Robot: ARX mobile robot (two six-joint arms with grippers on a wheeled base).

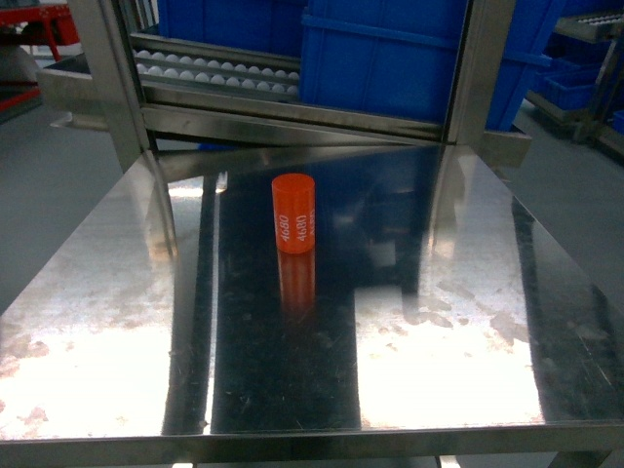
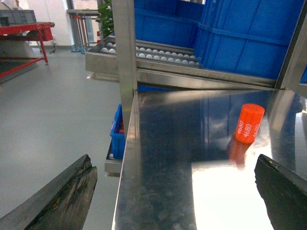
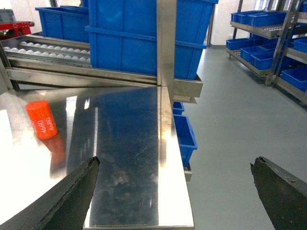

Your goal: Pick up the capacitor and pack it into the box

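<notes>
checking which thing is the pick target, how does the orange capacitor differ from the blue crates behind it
Colour: the capacitor is bright orange with white "4680" print; the blue crates are plain blue. Shape: the capacitor is a small upright cylinder, the crates large boxy bins. Place: the capacitor stands alone on the steel table, the crates sit on the roller rack behind the table. Both look like plastic. Neither the left gripper nor the right gripper touches either.

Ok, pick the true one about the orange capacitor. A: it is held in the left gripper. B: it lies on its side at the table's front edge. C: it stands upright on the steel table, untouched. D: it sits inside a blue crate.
C: the orange capacitor stands on end on the steel table, with nothing touching it.
</notes>
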